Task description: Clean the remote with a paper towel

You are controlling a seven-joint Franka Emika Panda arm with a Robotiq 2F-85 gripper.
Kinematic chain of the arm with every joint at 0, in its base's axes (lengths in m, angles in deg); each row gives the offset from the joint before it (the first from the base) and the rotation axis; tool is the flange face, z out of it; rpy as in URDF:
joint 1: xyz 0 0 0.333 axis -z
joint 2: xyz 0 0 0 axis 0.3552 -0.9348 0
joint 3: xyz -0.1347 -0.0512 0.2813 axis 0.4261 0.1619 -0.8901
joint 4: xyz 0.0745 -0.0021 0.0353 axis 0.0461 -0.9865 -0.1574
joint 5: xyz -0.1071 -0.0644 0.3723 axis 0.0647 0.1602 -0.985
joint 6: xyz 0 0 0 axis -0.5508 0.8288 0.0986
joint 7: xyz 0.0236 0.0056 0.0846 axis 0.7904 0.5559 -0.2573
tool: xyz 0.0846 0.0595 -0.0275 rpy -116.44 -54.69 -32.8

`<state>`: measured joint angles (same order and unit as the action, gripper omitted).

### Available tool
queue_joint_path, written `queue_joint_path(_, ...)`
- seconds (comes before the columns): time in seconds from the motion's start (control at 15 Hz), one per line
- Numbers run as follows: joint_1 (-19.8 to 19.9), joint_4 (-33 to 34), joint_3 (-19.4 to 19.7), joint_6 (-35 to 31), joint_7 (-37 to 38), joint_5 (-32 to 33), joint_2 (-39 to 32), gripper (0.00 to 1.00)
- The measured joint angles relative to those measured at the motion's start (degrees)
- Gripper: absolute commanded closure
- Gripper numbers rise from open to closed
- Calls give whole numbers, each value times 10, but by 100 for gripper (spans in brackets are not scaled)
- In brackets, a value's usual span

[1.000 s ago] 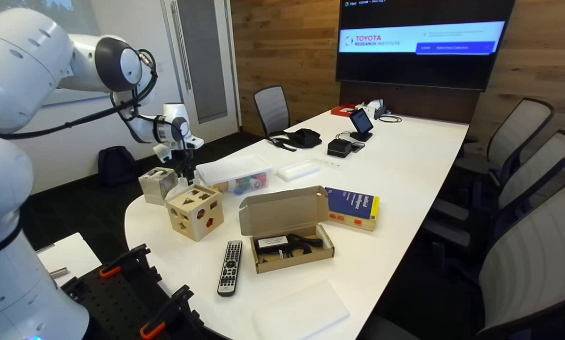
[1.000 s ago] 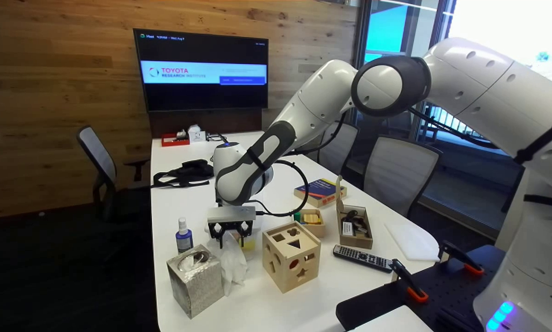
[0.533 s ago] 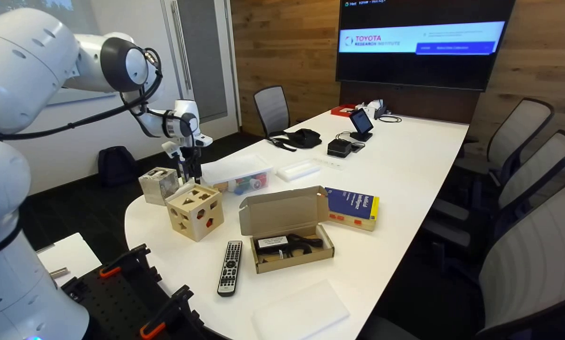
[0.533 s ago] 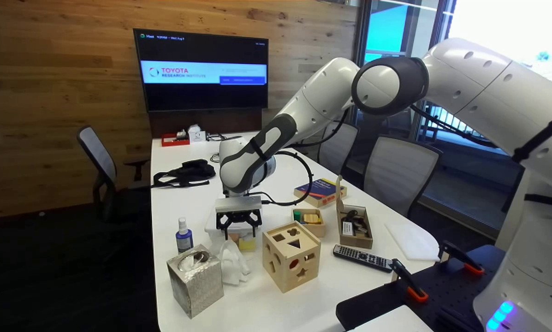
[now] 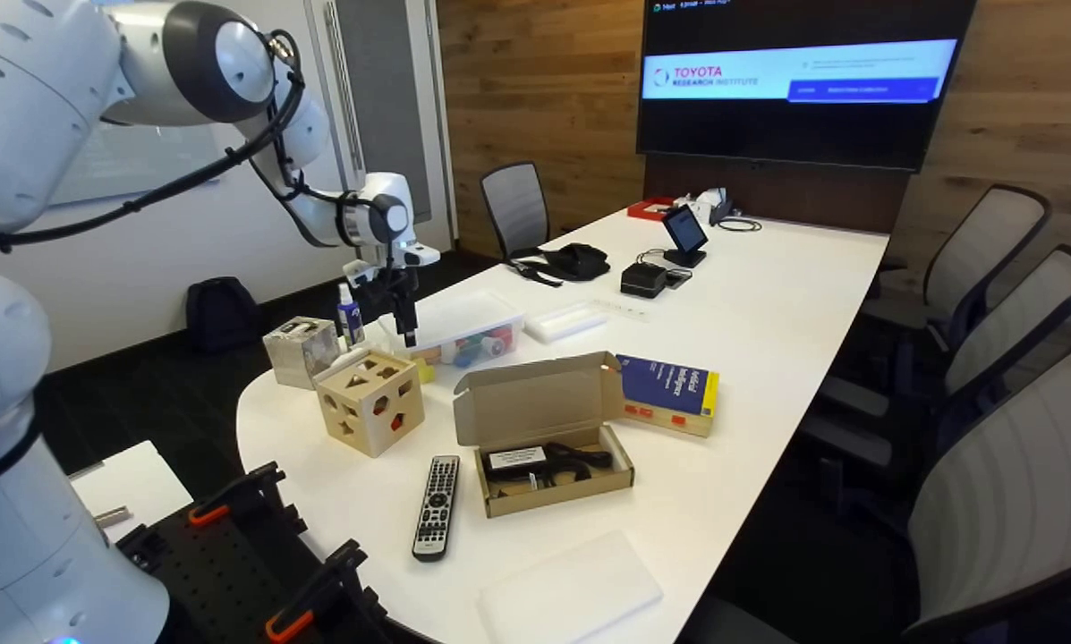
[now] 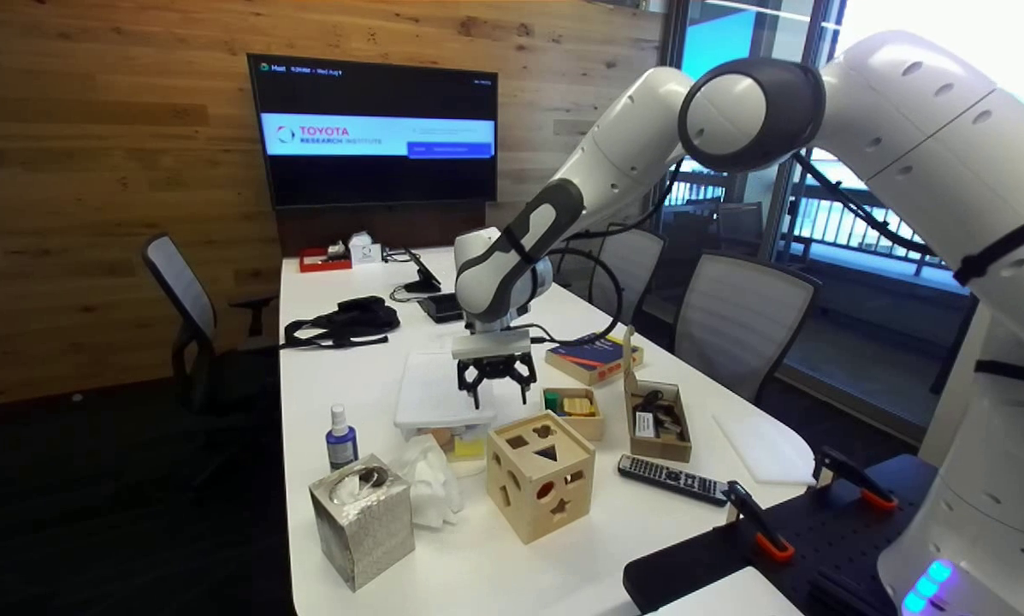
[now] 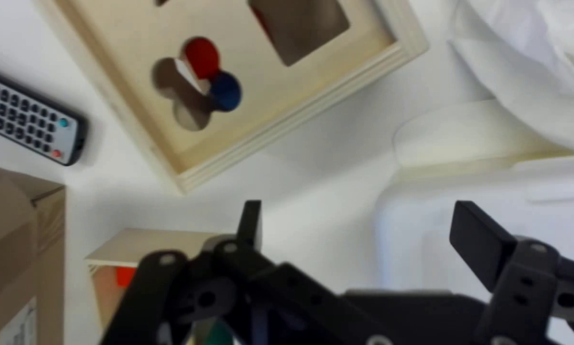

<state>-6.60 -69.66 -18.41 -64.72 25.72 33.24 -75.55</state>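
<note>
a wooden shape-sorter cube (image 6: 539,479) stands on the white table (image 6: 477,577), red and blue showing through its clover-shaped hole in the wrist view. the robotiq gripper (image 6: 500,399) hangs above the table on the far side of the cube in both exterior views, pointing down. its two fingers (image 7: 253,220) are spread wide apart; in the wrist view, tabletop and a corner of a lidded plastic bin (image 7: 411,227) show between them. that bin sits beyond the cube in both exterior views.

in an exterior view the tv remote (image 6: 672,479) lies flat, buttons up, to the right of the cube and apart from it. the paper towel (image 6: 433,488), white and crumpled, is just left of the cube, a strip of tabletop between the two. farther left of the cube stands a silvery tissue box (image 6: 364,524); whether the paper towel touches it cannot be told. a blue spray bottle (image 6: 341,445) stands upright, also left of the cube, behind that box.

just beyond the cube, with a gap, is a small wooden tray (image 6: 593,429) of blocks (image 6: 577,406). right of the cube, past the tray, an open cardboard box (image 6: 659,449) holds a power adapter (image 6: 645,424). a flat white sheet (image 6: 766,449) lies farther right of the cube than the tv remote.
</note>
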Motion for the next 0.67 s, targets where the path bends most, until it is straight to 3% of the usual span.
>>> queue_joint_path(0.67,94,-280,6,-43,9,-2,222,0)
